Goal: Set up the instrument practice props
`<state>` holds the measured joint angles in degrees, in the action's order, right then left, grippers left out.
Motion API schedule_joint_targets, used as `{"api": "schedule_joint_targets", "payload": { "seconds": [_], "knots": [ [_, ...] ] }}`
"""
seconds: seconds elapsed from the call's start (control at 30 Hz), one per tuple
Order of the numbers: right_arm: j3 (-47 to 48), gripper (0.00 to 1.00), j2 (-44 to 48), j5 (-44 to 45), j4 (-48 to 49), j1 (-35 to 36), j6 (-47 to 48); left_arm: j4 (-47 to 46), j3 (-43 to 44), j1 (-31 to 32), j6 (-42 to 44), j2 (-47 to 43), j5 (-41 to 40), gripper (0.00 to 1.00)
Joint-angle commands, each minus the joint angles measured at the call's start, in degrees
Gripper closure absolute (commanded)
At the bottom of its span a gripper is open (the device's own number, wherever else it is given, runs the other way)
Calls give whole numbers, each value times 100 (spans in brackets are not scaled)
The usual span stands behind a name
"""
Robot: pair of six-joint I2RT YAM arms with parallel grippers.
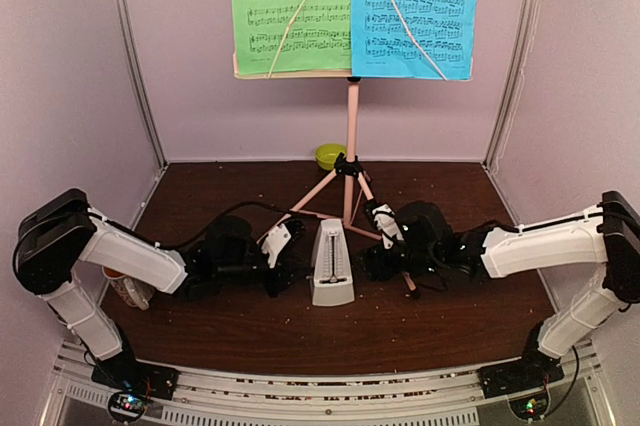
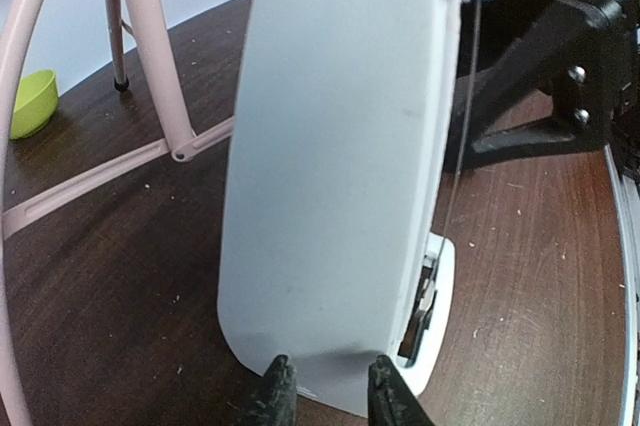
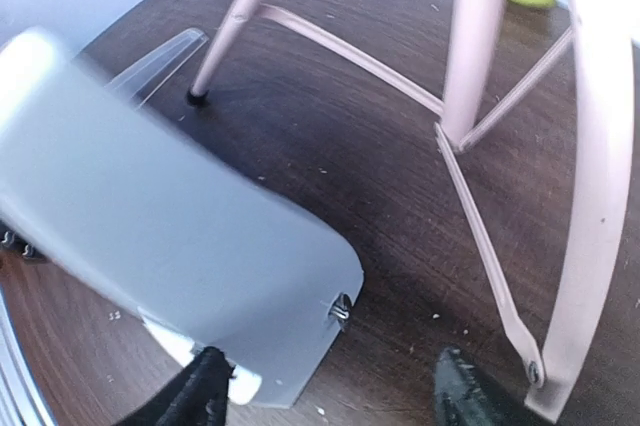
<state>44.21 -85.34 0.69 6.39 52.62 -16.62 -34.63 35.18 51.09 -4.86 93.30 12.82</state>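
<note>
- A pink perforated-desk tripod music stand (image 1: pixel 352 136) stands at the far middle of the dark wooden table (image 1: pixel 250 336). Its desk rises high against the back wall.
- A green music sheet (image 1: pixel 290 6) and a blue music sheet (image 1: pixel 415 6) sit side by side on the desk with their inner edges meeting. The blue sheet's lower edge hangs just past the lip.
- A small pale pyramid metronome (image 1: pixel 332 266) stands upright at the table's centre, just near of the tripod's spread legs.
- The left gripper (image 2: pixel 332 396) reaches in from the left with its jaws narrow and its fingertips at the metronome's lower edge. Whether they pinch it cannot be told.
- The right gripper (image 3: pixel 335 391) flanks the metronome from the right with its jaws spread wide, holding nothing. A tripod leg runs just beside its right finger.
- Bare wood runs between the metronome and the table's near edge.
- A small lime-green bowl (image 1: pixel 329 156) rests at the far edge behind the pole.
- A white mug (image 1: pixel 128 289) sits under the left arm, near the left edge.
</note>
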Motion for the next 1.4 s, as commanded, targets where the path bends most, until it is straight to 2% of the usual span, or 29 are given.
{"api": "schedule_joint_targets", "payload": {
  "seconds": [0.0,0.1,0.27,0.73,1.0,1.37],
  "knots": [
    [-366,23,386,-662,363,-32,470,-30,171,-44,-45,-128,249,73],
    [-510,13,509,-1211,680,-32,544,-310,43,-73,-69,-251,337,72],
    [-391,10,530,-1525,1027,-7,354,-469,29,-73,-26,-395,230,72],
    [156,23,43,-1298,1312,-5,-310,-603,144,-73,-46,-322,70,73],
    [132,36,-45,-990,1358,-6,-460,-655,116,-73,-54,-311,37,73],
    [136,44,-66,-848,1337,-4,-551,-616,140,-72,-48,-276,1,74]
  ]
}}
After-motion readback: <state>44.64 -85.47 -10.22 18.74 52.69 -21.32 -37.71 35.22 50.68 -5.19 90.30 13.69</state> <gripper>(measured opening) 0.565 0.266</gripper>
